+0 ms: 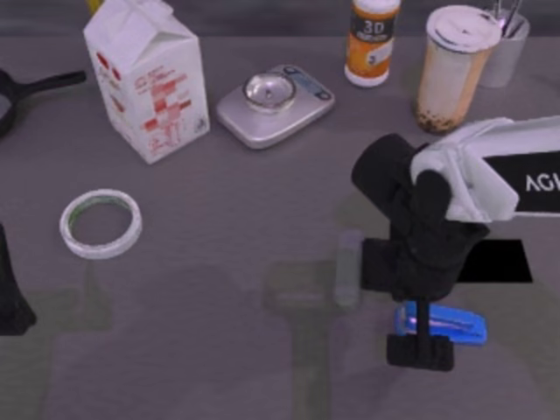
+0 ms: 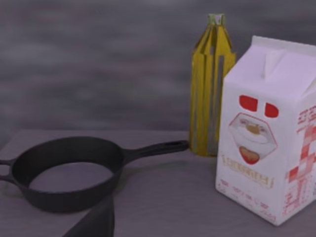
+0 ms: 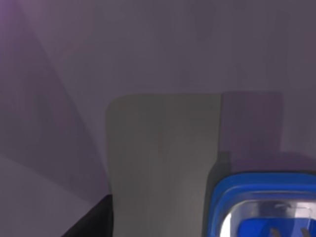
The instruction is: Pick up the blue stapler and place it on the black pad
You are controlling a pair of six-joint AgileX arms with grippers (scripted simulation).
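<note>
The blue stapler [image 1: 457, 325] lies flat on the table at the front right, its long side running left to right. My right gripper [image 1: 420, 337] hangs over the stapler's left end, open; it is not closed on the stapler. In the right wrist view one dark fingertip [image 3: 96, 224] shows well apart from the blue stapler [image 3: 266, 207], with shadowed table between them. The black pad [image 1: 503, 261] lies just behind the stapler, partly hidden under my right arm. My left gripper [image 1: 10, 302] is parked at the left edge, one finger [image 2: 96, 222] in its wrist view.
A white tape roll [image 1: 101, 224] lies at the left. Along the back stand a milk carton [image 1: 147, 79], a kitchen scale [image 1: 275, 103], an orange bottle [image 1: 372, 39] and a drink cup [image 1: 453, 66]. A black pan [image 2: 69, 173] and a yellow bottle [image 2: 210, 84] sit at the far left.
</note>
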